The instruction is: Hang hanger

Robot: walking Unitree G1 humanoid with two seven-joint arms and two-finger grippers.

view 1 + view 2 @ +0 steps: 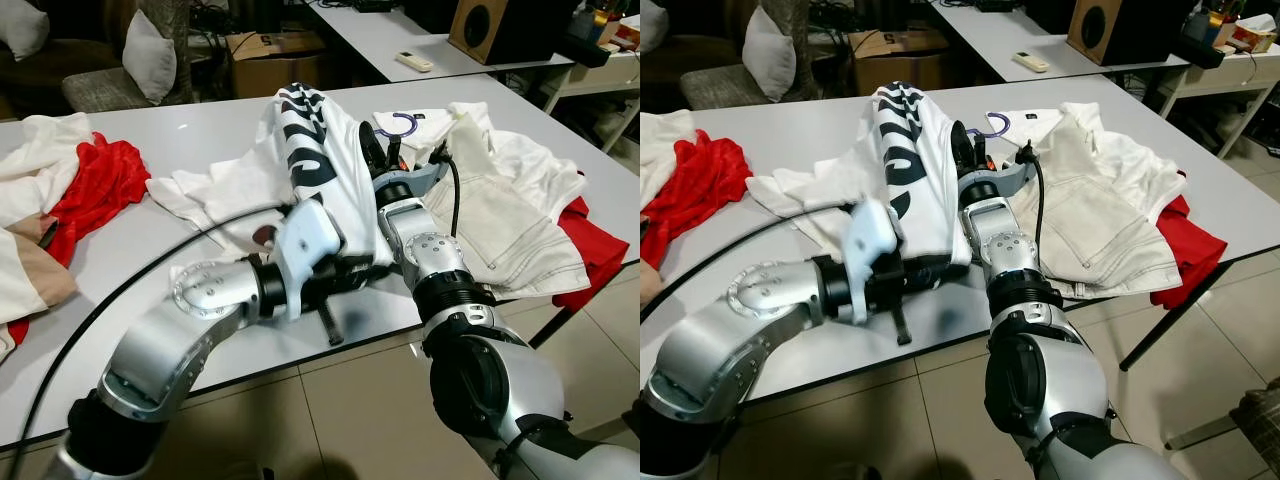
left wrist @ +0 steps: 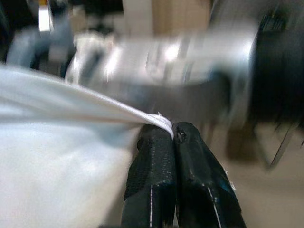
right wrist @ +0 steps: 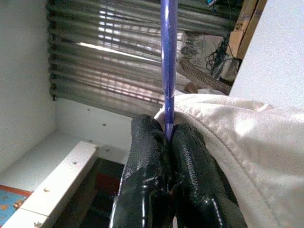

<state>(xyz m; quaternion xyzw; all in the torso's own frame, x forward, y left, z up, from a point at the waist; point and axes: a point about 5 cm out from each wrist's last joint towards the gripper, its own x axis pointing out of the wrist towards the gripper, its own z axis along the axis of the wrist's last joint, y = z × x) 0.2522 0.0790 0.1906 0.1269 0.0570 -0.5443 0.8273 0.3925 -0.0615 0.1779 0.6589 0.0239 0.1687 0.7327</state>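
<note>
Far left on your grey table point(image 1: 200, 125): a heap of red and white cloth point(image 1: 70, 195), with a beige piece at the very edge.

Your left gripper point(image 2: 173, 135) sits low at the table's near edge, under the hanging hem of the white T-shirt with dark lettering point(image 1: 315, 165). Its two black fingers point(image 2: 152, 175) are pressed tight together, and the wrist view shows a fold of the shirt's white hem pinched at their tips. A black cable point(image 1: 120, 290) runs across the table to that arm.

Centre: the shirt is held up off the table, draped down in front of your right forearm. Your right gripper point(image 3: 168, 135) is up at the shirt's collar, fingers closed on the thin purple hanger stem point(image 3: 167, 61); the collar edge bunches against the fingertips. From the head, you see the purple hook of the hanger point(image 1: 400, 124) poking out just to the right of the shirt.

Right: crumpled off-white garments point(image 1: 500, 210) lie spread on the table, touching the lifted shirt's area, with a red cloth point(image 1: 590, 260) under them hanging over the table's right edge.

Behind, a second table carries a white remote point(image 1: 413, 61) and a wooden speaker point(image 1: 478, 28).
</note>
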